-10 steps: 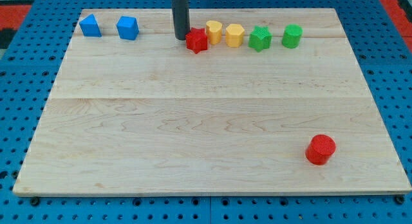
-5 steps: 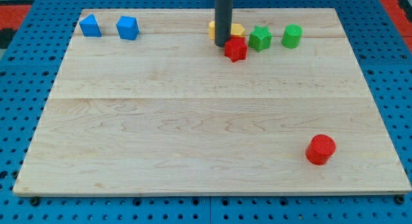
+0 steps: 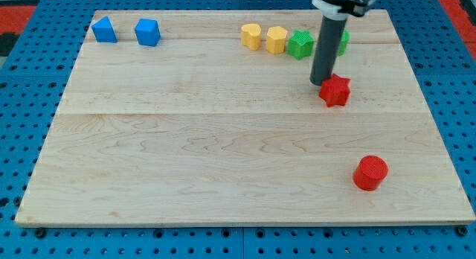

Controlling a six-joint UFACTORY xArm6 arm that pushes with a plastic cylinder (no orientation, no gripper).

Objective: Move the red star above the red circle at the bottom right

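Note:
The red star (image 3: pixel 335 91) lies on the wooden board (image 3: pixel 223 140), right of centre in the upper half. My tip (image 3: pixel 320 82) touches the star's upper left edge. The red circle (image 3: pixel 370 173) sits near the view's bottom right, well below the star and a little to its right.
Two blue blocks (image 3: pixel 104 30) (image 3: pixel 147 32) sit at the view's top left. Two yellow blocks (image 3: pixel 251 36) (image 3: pixel 277 39) and a green star (image 3: pixel 300 44) line the top. Another green block (image 3: pixel 341 40) is partly hidden behind the rod.
My tip has pushed the red star to the right and downward, from beside the yellow blocks past the green ones, closer to the red circle.

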